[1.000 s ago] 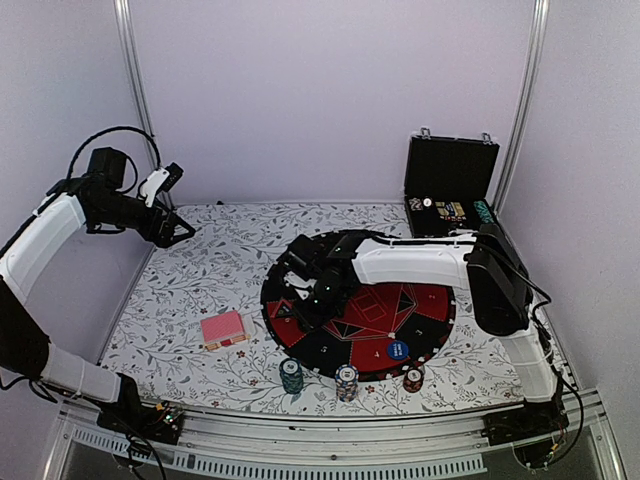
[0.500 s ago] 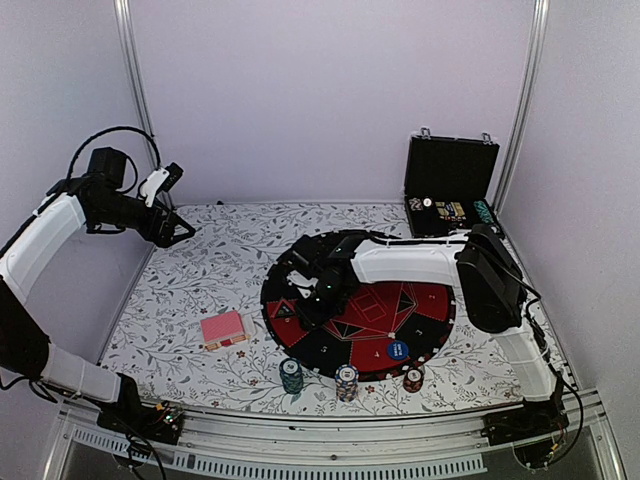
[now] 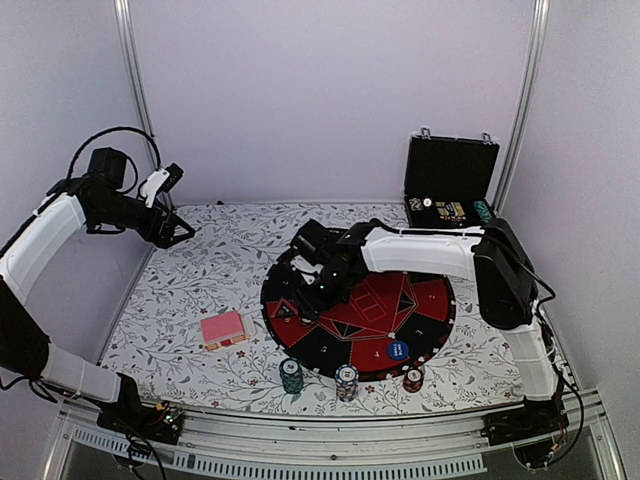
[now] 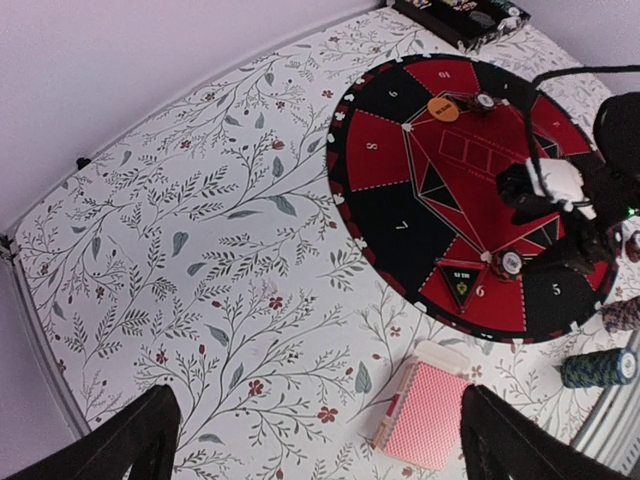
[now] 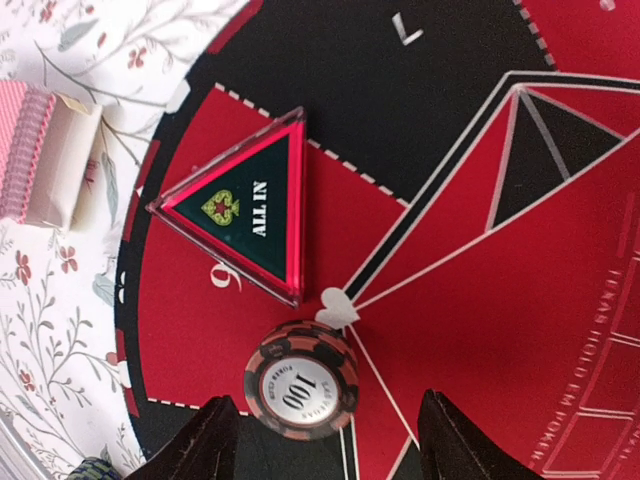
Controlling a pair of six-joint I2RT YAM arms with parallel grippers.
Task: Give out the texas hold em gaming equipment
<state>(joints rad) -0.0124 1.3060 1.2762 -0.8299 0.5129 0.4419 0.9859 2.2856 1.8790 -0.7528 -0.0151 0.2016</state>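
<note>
So here we've got the right pincer (image 5: 328,448) hanging low over the left side of the round mat (image 3: 425,300). Its jaws are spread, and nothing's clamped in them. The brown-red 100 chip (image 5: 302,380) lies flat on the mat right in the gap between the two fingers (image 5: 212,440), with a sliver of space on each side, so it's free of the grip. It's just beside the ALL IN triangle (image 5: 250,205).

The pink card deck (image 3: 223,329) sits on the flowery table (image 3: 200,280), off the mat to the left. Three chip stacks (image 3: 347,381) line the mat's near rim, with the blue button disc (image 3: 398,350) close by on the mat.

The left pincer (image 3: 183,232) is wide open and empty, up over the far left corner, well apart from everything.
</note>
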